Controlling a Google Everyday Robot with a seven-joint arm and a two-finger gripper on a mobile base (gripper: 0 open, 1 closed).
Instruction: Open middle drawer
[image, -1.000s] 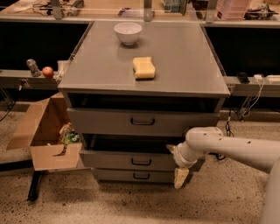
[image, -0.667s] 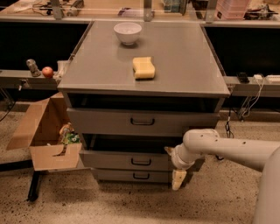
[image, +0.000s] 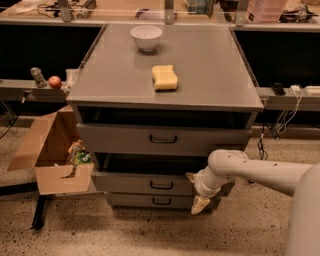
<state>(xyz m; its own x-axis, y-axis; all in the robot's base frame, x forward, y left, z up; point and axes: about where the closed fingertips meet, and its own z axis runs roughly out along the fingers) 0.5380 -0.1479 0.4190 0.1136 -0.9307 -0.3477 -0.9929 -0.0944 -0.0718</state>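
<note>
The grey cabinet (image: 200, 75) has three drawers. The middle drawer (image: 130, 183) has a medium-height front and a small dark loop handle (image: 161, 185), and it stands out a little, with a dark gap above it. My gripper (image: 196, 192) is low at the right end of that drawer's front, to the right of the handle and not on it. My white arm (image: 260, 172) reaches in from the right. The taller top drawer (image: 125, 139) is also pulled out. The thin bottom drawer (image: 135, 201) sits below.
A white bowl (image: 146, 37) and a yellow sponge (image: 164, 77) lie on the cabinet top. An open cardboard box (image: 55, 155) with items stands on the floor at the left. An apple (image: 55, 81) sits on the left shelf. Cables hang at the right.
My arm and gripper have shifted slightly to the left along the middle drawer's front. The drawers have not visibly moved.
</note>
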